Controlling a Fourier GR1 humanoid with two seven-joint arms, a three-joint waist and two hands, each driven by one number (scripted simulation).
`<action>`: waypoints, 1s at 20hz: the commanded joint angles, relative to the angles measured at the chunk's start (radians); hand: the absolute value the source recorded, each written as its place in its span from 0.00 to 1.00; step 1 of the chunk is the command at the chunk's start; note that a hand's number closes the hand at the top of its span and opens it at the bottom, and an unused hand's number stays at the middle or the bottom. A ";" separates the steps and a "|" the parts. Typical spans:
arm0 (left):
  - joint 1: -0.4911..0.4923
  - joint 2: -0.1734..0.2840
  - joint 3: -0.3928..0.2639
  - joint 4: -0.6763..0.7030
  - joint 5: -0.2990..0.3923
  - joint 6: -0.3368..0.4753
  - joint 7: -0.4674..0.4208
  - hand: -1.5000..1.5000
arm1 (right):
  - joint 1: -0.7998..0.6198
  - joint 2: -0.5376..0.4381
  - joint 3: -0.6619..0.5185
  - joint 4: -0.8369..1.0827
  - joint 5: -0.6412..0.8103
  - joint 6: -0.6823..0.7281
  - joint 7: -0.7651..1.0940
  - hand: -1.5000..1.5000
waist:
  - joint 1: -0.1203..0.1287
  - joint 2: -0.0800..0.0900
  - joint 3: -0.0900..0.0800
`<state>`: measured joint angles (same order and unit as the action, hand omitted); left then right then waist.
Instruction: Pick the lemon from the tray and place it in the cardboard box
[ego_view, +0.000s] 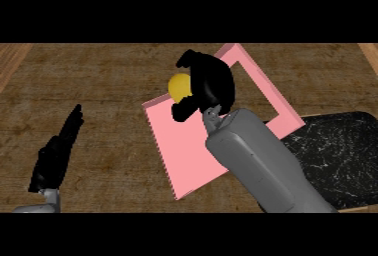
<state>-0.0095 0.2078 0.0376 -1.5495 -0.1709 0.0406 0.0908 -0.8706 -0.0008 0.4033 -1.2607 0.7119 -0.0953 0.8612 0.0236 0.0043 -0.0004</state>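
Curling around the lemon (178, 85), the right hand (210, 82) is holding it over the pink box (184, 150) at upper centre. The left hand (55, 152) is resting open at lower left. It should be lowering the lemon inside before opening.

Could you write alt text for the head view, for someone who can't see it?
The robot's right hand curls around a yellow lemon above a pink box on a wooden counter. Its left hand rests open at lower left.
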 joint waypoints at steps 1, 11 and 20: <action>-0.012 -0.019 -0.011 0.036 -0.023 0.010 -0.023 0.50 | -0.042 0.001 0.082 0.176 -0.078 -0.164 -0.008 0.00 | 0.002 0.000 0.000; -0.022 -0.025 0.012 0.039 -0.031 0.031 -0.019 0.50 | -0.039 0.001 -0.013 0.184 -0.169 -0.546 -0.187 0.00 | -0.012 0.000 0.000; 0.006 -0.007 0.029 -0.001 -0.007 0.000 0.002 0.50 | 0.086 -0.071 -0.240 -0.014 -0.333 -0.622 -0.358 0.00 | -0.027 -0.005 0.001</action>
<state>-0.0080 0.1950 0.0530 -1.5577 -0.1837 0.0440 0.1079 -0.8346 -0.0284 0.2467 -1.1994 0.4340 -0.6907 0.5553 0.0024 0.0002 0.0008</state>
